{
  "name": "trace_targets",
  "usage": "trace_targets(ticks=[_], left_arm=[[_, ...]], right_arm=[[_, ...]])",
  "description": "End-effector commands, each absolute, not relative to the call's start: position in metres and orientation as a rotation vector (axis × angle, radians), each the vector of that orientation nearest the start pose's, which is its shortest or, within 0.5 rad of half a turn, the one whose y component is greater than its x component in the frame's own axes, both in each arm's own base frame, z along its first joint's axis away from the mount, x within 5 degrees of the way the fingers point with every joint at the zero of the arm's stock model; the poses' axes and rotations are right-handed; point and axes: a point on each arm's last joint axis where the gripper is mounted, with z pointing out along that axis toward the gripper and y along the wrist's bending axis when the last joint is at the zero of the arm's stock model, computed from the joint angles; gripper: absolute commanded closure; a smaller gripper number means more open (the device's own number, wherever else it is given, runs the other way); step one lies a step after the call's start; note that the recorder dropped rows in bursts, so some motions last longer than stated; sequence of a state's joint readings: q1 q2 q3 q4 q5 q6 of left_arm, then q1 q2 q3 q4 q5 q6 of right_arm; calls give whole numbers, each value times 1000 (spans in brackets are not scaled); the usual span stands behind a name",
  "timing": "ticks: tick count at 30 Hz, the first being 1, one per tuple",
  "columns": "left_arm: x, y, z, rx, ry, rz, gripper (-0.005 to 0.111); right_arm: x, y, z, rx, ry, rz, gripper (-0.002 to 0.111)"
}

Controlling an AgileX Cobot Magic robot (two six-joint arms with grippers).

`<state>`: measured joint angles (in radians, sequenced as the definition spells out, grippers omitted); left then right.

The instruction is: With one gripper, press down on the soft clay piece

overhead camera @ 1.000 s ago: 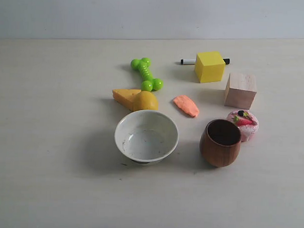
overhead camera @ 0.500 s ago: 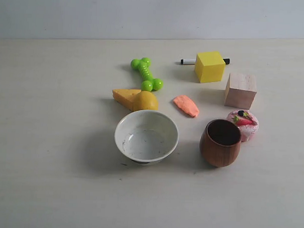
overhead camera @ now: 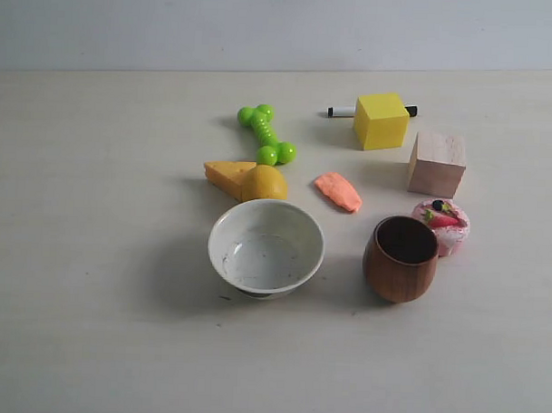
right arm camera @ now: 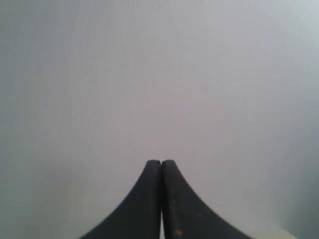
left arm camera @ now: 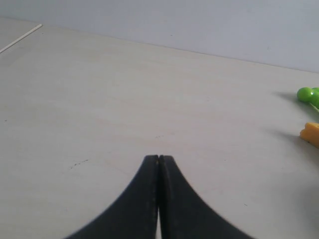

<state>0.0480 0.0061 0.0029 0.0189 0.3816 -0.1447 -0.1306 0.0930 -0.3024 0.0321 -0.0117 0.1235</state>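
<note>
The soft clay piece (overhead camera: 338,191), a flat salmon-orange lump, lies on the table between the cheese wedge and the wooden block, in the exterior view only. Neither arm shows in that view. In the left wrist view my left gripper (left arm camera: 158,158) is shut with nothing in it, over bare tabletop, far from the clay. My right gripper (right arm camera: 161,162) is shut and empty too, facing a plain grey wall; the clay is out of its view.
Around the clay stand a white bowl (overhead camera: 265,248), a brown wooden cup (overhead camera: 400,258), a pink cake toy (overhead camera: 442,223), a wooden block (overhead camera: 437,163), a yellow cube (overhead camera: 381,119) with a marker (overhead camera: 341,111) behind, a green toy (overhead camera: 266,134) (left arm camera: 309,94), a cheese wedge (overhead camera: 228,175) (left arm camera: 310,133) and a yellow fruit (overhead camera: 264,182).
</note>
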Motion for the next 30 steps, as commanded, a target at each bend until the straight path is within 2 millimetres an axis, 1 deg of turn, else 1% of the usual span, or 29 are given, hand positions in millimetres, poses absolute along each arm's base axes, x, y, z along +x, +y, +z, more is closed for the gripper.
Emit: trace_targets(ticks=[1,3,6,8,11,15,18,23,25,27,30], left_arm=[[53,3,180,-171,1841,-53,107],[53,3,180,-171,1841,-53,107],[53,3,180,-171,1841,-53,107],[53,3,180,-171,1841,-53,107],[53,3,180,-171,1841,-53,107],[53,3,180,-171,1841,-53,107],[53,3,180,-171,1841,-53,107],[53,3,180,-173,1841,-55,107],[53,3,180,-173,1841,-55,107],[53,3,180,-173,1841,-55,107],[53,3,180,-173,1841,-55,107]], right_arm=[[60,-8,337,193,1482,2,108],[73,-9,351,193,1559,-3,108],[93,-10,369,212,1645,40,108],[106,-7,378,158,1692,47,108],[128,2,387,-4,1778,65,108],[164,20,387,-288,1976,114,108],[189,31,383,-385,2081,160,108],[225,49,380,-462,2136,208,108],[237,52,379,-465,2144,215,108],[247,53,378,-442,2128,220,108],[254,53,379,-409,2088,215,108]])
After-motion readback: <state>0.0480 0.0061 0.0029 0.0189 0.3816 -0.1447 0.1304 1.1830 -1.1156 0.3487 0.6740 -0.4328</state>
